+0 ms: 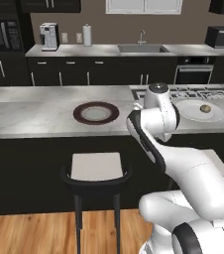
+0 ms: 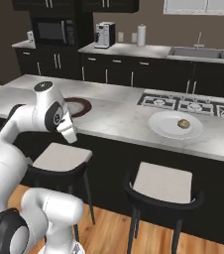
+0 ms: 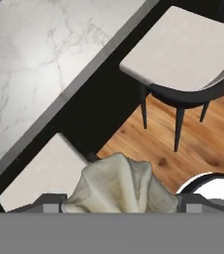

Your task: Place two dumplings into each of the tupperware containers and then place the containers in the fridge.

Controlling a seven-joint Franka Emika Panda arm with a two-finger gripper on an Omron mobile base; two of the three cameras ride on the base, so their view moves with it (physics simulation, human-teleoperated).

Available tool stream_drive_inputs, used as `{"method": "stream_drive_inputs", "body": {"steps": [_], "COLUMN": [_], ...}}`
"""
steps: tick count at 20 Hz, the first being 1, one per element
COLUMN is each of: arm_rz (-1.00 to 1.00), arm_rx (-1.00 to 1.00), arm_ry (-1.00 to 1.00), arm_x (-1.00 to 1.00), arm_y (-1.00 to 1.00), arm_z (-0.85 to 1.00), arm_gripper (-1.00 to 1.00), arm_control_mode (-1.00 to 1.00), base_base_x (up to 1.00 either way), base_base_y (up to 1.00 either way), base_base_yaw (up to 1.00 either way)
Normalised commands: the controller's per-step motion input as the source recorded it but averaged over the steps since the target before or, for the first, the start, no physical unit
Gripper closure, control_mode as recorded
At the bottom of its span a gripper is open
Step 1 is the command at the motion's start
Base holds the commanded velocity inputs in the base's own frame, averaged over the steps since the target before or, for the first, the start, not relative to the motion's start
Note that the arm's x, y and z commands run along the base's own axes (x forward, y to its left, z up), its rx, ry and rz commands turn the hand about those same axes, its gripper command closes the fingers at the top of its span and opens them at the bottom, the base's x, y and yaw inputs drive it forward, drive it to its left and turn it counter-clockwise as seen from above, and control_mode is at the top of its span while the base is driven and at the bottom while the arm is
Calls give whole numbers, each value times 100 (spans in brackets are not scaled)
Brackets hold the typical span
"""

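Dumpling [image 3: 118, 184] clamped between wide-set jaws, hanging over stool [image 3: 183, 49] beside island counter [image 3: 44, 64], seemingly in transit to a container; second dumpling [image 2: 184, 123] waiting on white plate [image 2: 163, 130].

The white arm [image 1: 183, 163] is seen folded at its dark elbow, the wrist [image 2: 52, 111] bent downward in front of the counter edge. In the hand view the gripper [image 3: 119, 206] is held spread wide — a pale folded dumpling [image 3: 118, 186] is gripped between its fingertips.
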Motion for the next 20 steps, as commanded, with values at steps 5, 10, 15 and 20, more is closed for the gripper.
{"method": "stream_drive_inputs", "body": {"steps": [5, 10, 15, 20], "arm_rz": [0, 0, 0, 0], "arm_rx": [0, 0, 0, 0], "arm_ry": [0, 0, 0, 0], "arm_x": [0, 0, 0, 0], "arm_y": [0, 0, 0, 0], "arm_z": [0, 0, 0, 0], "arm_gripper": [100, 100, 100, 100], "arm_control_mode": [100, 100, 100, 100], "base_base_x": [-18, -2, -18, -11], "base_base_y": [-47, -64, -57, -59], "base_base_yaw": [0, 0, 0, 0]}}
